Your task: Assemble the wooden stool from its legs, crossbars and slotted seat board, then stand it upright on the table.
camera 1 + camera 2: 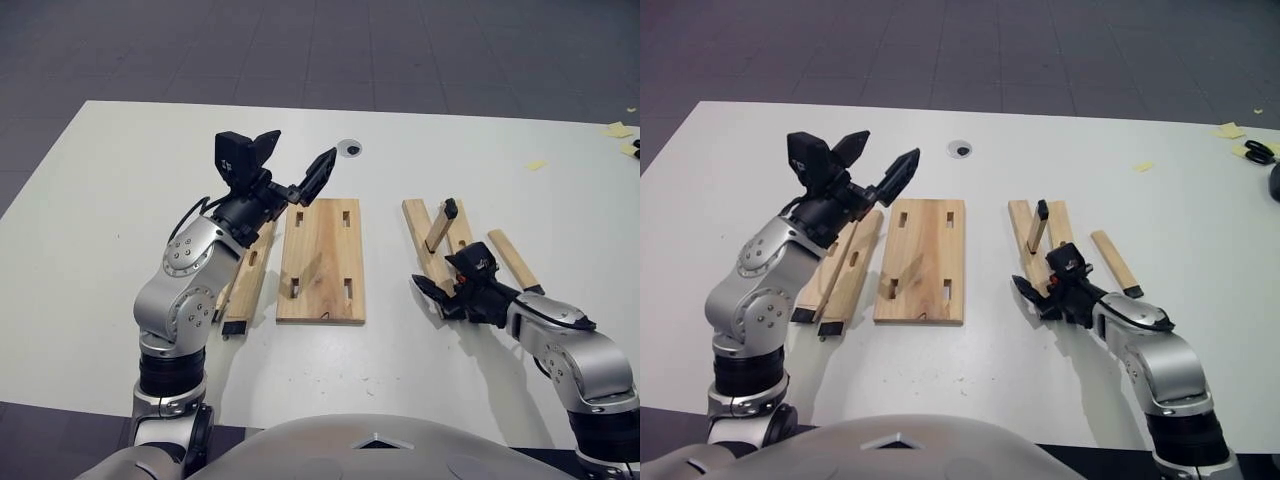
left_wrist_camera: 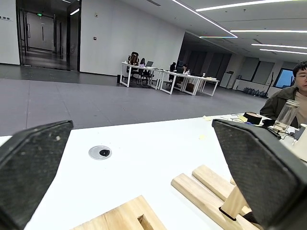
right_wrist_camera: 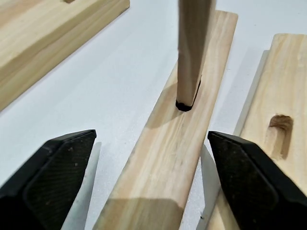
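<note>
Both open: right gripper straddling leg, left gripper hovering; skewed closing is risking knocking the 1 standing crossbar loose

Head stereo pair: high, on near side of seat board, facing forward and down; both share the whole table. Left wrist: high over board's far end, facing the room. Right wrist: very close on leg right of board.

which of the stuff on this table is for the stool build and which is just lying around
For the stool: slotted seat board; left pair of legs; right pair of legs, with a crossbar standing in one; loose crossbar.
Lying about: yellow paper scraps; tape roll; glass jar.
</note>
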`<state>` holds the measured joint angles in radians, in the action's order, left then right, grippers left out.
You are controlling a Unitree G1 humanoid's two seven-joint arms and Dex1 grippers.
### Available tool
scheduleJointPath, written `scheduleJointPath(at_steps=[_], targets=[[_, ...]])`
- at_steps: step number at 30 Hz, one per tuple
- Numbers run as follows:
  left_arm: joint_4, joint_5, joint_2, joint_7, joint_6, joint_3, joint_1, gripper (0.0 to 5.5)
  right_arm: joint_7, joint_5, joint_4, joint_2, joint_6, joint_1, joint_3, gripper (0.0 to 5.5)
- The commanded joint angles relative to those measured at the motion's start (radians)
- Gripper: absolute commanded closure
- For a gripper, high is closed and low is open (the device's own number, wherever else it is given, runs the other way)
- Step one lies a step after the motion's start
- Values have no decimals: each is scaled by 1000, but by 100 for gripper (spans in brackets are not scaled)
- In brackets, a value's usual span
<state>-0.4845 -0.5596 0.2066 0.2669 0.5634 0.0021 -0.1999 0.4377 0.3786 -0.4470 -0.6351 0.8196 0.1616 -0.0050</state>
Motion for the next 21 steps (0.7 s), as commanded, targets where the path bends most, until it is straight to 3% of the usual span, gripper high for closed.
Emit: scheduleJointPath(at_steps=[1, 10, 15, 18, 21], targets=[[-9, 23, -19, -20, -10, -17, 24, 10, 20, -22, 52, -43, 58, 12, 11, 202], [-4, 68, -60, -52, -55, -37, 56, 10, 42, -39, 105, -57, 14, -99, -3, 339], [21, 32, -89, -63, -58, 10, 7, 10, -73, -75, 203, 90, -231, -261, -95, 344], [38, -111, -124, -91, -9, 102, -68, 10, -110, -85, 227, 179, -415, -333, -125, 344], [81, -405, -142, -157, 105, 218, -171, 10, -17, -29, 159, 243, -540, -338, -78, 344]])
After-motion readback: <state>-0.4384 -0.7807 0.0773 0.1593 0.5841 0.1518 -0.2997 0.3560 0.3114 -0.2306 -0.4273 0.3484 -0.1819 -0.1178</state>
